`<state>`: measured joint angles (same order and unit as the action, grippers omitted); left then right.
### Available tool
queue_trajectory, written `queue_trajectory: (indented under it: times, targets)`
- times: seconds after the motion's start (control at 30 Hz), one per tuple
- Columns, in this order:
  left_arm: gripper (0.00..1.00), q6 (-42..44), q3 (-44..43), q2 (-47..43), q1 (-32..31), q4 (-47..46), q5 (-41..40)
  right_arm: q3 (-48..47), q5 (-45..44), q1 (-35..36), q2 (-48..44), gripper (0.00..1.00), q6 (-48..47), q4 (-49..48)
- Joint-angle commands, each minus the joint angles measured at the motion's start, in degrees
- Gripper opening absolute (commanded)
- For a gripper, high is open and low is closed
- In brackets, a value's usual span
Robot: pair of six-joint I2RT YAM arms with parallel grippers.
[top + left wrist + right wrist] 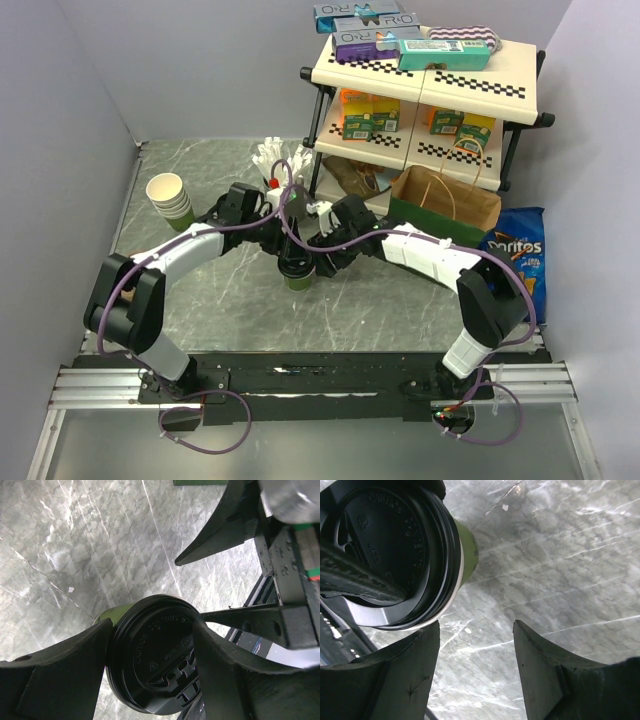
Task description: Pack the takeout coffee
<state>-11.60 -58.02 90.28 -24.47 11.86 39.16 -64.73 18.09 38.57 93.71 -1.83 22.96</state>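
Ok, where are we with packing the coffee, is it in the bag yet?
Not yet. Done: both arms are at the takeout coffee, lid on. In hand: the left gripper is part open at that lid, with the cup apparently on the table; the right gripper is open beside it, empty. Left: lift it into the open brown paper bag by the shelf.

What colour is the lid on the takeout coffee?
Black lid; the left wrist view shows it best.
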Motion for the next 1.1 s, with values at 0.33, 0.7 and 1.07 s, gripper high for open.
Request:
queue_trajectory:
  times: [0.33, 0.7, 1.07]
  targets:
    - [0.69, 2.72, -2.19, -0.19, -0.76, 2.65, -2.24, -2.94, 5.64, -3.85, 2.44, 0.68, 6.83, -0.72]
    - [0.69, 4.56, -2.02, -1.85, -0.84, 4.49, -4.61, -5.32, 7.31, -4.02, 5.69, 0.69, 9.82, -0.37]
    - [0.69, 2.11, -0.87, -2.30, -0.84, 2.56, -5.41, -6.55, 10.30, -4.03, 8.68, 0.69, 12.20, -0.81]
